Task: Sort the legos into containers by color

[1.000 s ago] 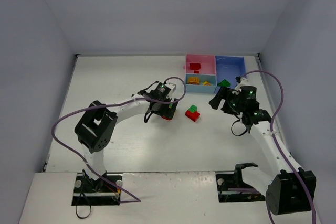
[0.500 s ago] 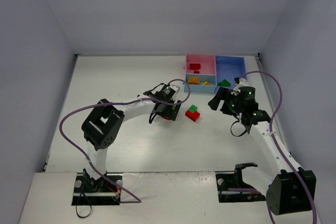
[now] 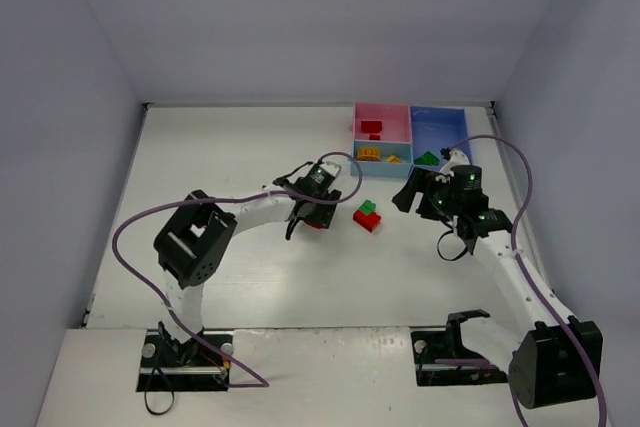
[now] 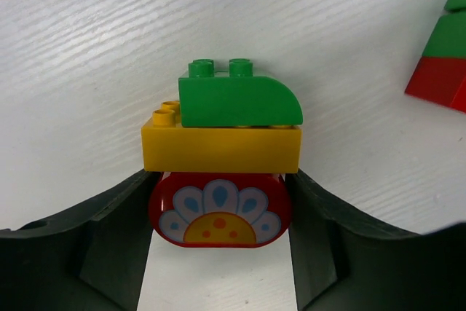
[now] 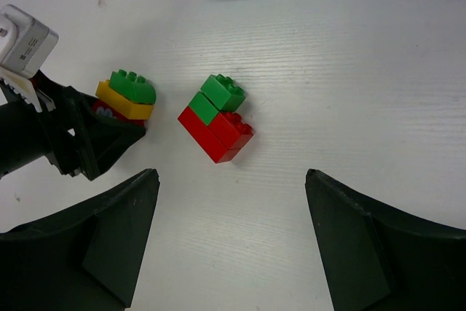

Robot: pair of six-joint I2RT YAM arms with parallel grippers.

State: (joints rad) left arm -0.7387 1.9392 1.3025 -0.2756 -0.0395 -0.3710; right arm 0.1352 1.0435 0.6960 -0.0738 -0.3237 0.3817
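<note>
Well, caught the left gripper [image 4: 220,180] pinching the red flower-printed piece [image 4: 218,213] from both sides, right at the base of a three-colour stack [image 4: 222,147] with yellow in the middle and green at the other end. Saw the studs pointing away from that wrist and the yellow brick's long side running straight across from finger to finger. Couldn't tell whether the stack was lifted or resting on the table [image 3: 240,147]. Placed that stack near and left of the containers, with the pink tray [image 3: 380,108], light blue tray [image 3: 383,162] and medium blue tray [image 3: 440,132] all off to the far right of the grip. Found the right gripper [image 5: 229,176] spread wide with nothing inside, facing a red-green clump [image 5: 216,125] lying between the two grippers, just right of the held stack. Figured the right arm for the free one nearest that clump, and reckoned any carry from the left side had to head far and right. Guessed at a pull-apart first, given the mixed colours
</note>
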